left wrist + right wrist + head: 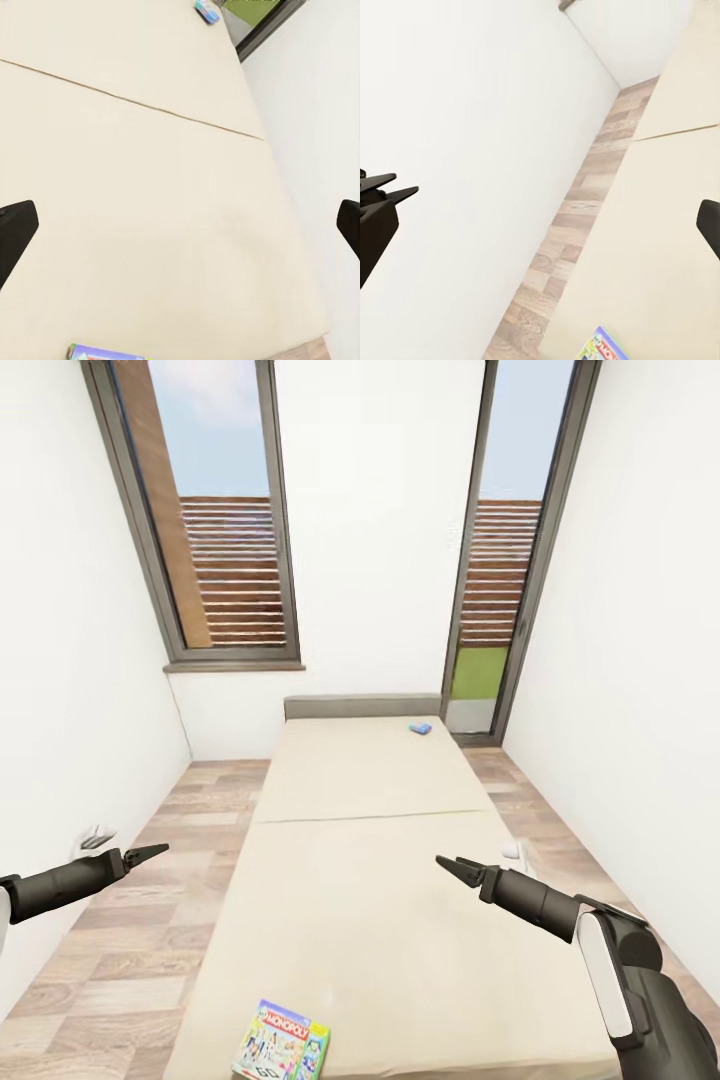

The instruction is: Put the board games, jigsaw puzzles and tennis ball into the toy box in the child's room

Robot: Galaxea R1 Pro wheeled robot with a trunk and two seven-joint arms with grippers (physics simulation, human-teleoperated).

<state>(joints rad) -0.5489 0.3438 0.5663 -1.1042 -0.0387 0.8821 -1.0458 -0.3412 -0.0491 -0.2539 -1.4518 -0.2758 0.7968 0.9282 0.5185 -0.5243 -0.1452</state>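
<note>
The main risk from here, as I judge it, is the reach: the Monopoly box [282,1042] lies at about six o'clock in the head view, right at the near end of the bed [360,880] and close to its foot edge, so a low, flat carton on a soft mattress could be pushed along or off the end rather than pinched, and a thin box lying flat offers little edge for the fingers to catch. The small blue box [420,728] sits far off at about twelve o'clock, near the grey headboard [362,706], well apart from both arms, so the base would probably have to move round the bed, and the floor strips on either side look narrow between bed and white walls. The left gripper [150,852] hovers over the wood plank floor [130,960] at nine o'clock, its fingers nearly together in the head view but spread wide in its wrist view, holding nothing; the right gripper [452,866] hangs over the mattress at three o'clock, likewise empty and apparently parted. The mattress is cream, matt and smooth, with one faint seam across its middle; the Monopoly box is glossy printed card, green and white, rectangular; the blue box is small and blocky. The toy box is elsewhere.
</note>
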